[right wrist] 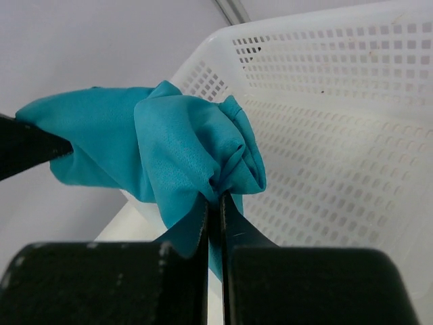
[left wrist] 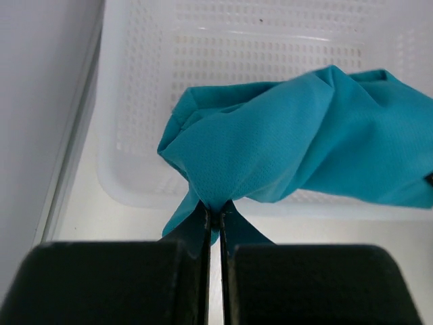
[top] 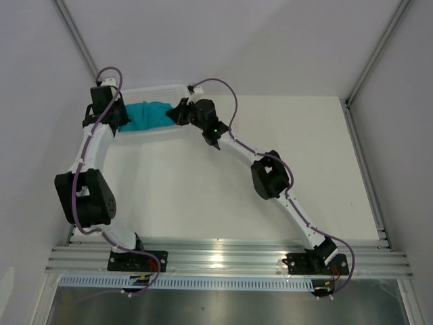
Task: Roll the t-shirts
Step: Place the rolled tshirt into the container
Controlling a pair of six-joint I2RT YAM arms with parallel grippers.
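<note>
Teal cloth, one piece: a single t-shirt, bunched and creased, strung between the two grippers at the far left of the table. One white plastic tray with a perforated floor and walls sits under it, close to the left wall. Count: one shirt, one tray, two arms, two grippers. Left gripper is at the shirt's left end. In its wrist view the jaws of the left gripper are pressed together on a pinch of teal fabric, with a small flap hanging out below the fingers. From there the t-shirt fans out over the near rim of the tray. Right gripper is at the shirt's right end. In its own view the right gripper is likewise clamped on a gathered fold, with the t-shirt bulging out above the fingertips beside the tray corner. The cloth sags slightly between the two grips. Cannot tell whether its underside touches the tray floor. Neck label and sleeves are not made out in the folds.
</note>
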